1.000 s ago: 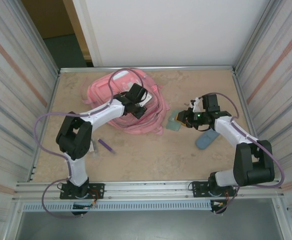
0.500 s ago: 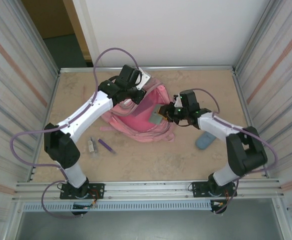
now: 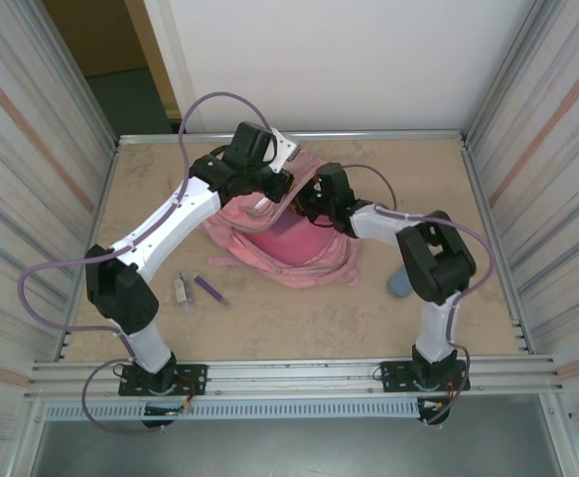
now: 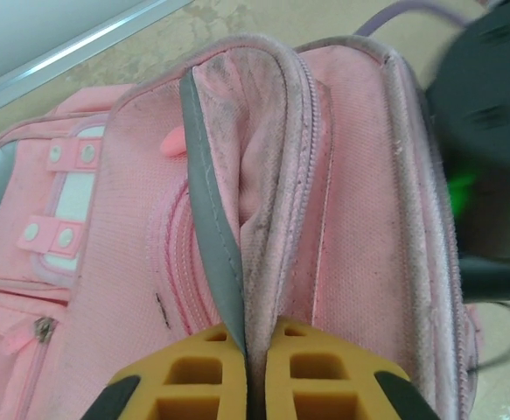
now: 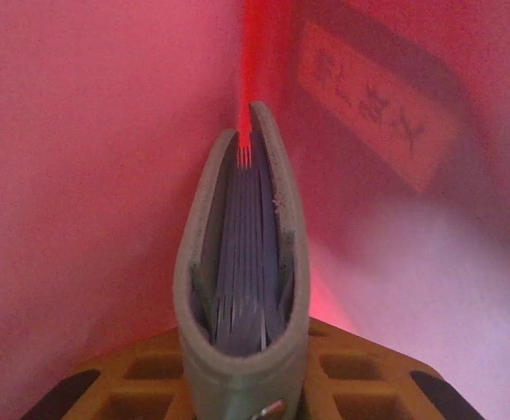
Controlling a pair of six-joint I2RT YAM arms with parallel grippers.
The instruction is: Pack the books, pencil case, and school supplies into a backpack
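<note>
The pink backpack [image 3: 299,253] lies at the back middle of the table, its mouth held up. My left gripper [image 3: 272,184] is shut on the grey-trimmed rim of the opening [image 4: 215,254], its yellow fingers [image 4: 193,376] pinching the fabric. My right gripper [image 3: 311,204] reaches inside the backpack, shut on the sage-green folder [image 5: 241,262], which is seen edge-on against the pink lining [image 5: 88,157]. The slate-blue pencil case [image 3: 398,283] lies on the table to the right, partly behind the right arm. The purple pen [image 3: 210,290] and the grey-white stick [image 3: 181,289] lie at the left front. The dark blue book is out of view.
Metal-framed walls close the table on the left, right and back. A pale sewn label [image 5: 377,105] sits on the lining ahead of the folder. The right arm's dark wrist [image 4: 491,131] crowds close beside the held rim. Bare tabletop [image 3: 299,318] stretches in front of the backpack.
My right gripper has carried the folder left from beside the backpack into its opening. My left gripper lifted the rim up and back a second ago and has since held nearly still.
</note>
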